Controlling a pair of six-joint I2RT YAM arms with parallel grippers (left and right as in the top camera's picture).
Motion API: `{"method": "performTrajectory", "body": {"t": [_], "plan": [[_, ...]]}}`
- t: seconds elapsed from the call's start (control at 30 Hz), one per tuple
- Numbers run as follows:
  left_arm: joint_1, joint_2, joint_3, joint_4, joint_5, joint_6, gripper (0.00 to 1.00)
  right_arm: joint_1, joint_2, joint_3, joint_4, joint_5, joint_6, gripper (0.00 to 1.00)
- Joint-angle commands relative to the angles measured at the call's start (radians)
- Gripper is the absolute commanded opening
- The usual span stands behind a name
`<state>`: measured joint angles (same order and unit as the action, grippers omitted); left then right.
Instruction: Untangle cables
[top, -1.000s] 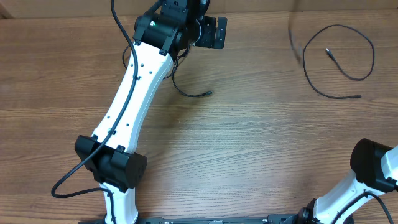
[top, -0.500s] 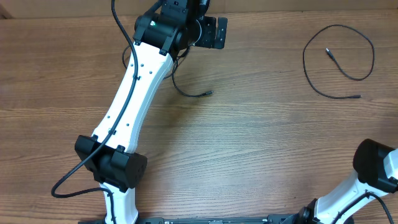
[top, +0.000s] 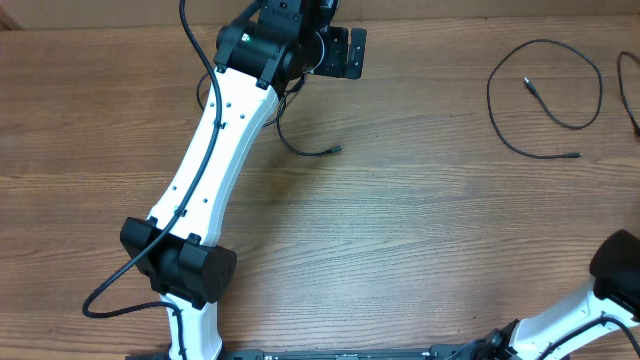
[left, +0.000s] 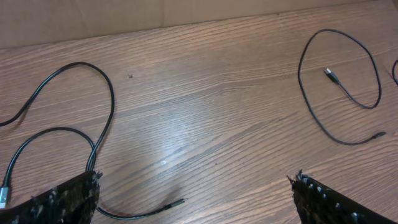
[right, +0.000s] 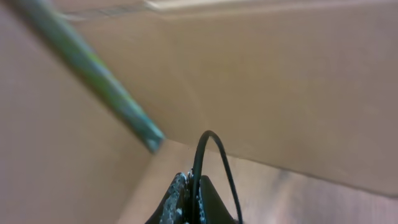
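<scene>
The right hand (right: 193, 193) is clenched on a thin black cable (right: 208, 132), which arches up out of its fingertips against a blurred cardboard wall (right: 298, 93).

In the overhead view a dark strand (top: 621, 85) now curves along the right edge of the wooden surface (top: 420, 230), just right of the looped cable (top: 490, 95). A second ago a faint, blurred strand hung on the other side of that loop, near the far edge. Half a second ago no such strand showed at all. The right arm (top: 620, 265) has also slid toward the right edge over the same second. The strand is probably the tail of the cable in the right hand, swung across and past the loop.

Nothing else has moved. The looped cable lies flat on the far right of the surface with both plug ends free. The third cable (left: 112, 102) curls beside and partly under the left arm, well apart from the loop. The left hand (left: 194, 186) stays released, with its fingers spread wide above that third cable and gripping nothing.

No crossings show between the three cables, so the separation looks nearly done. What seems left is to lay the carried cable down clear of the loop. The dangling tail could drag across the loop on the way.
</scene>
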<state>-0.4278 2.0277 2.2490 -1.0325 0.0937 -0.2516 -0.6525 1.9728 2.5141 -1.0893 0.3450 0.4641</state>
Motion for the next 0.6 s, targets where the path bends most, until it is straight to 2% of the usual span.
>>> {"method": "performTrajectory", "body": {"t": [0.0, 0.57], "plan": [[0.001, 0.012, 0.004, 0.002, 0.011, 0.000, 1.00, -0.056, -0.007, -0.038, 0.011, 0.021, 0.038, 0.04], [0.001, 0.012, 0.004, 0.002, 0.039, -0.018, 0.99, -0.179, 0.135, -0.041, -0.103, 0.020, 0.037, 0.04]]}}
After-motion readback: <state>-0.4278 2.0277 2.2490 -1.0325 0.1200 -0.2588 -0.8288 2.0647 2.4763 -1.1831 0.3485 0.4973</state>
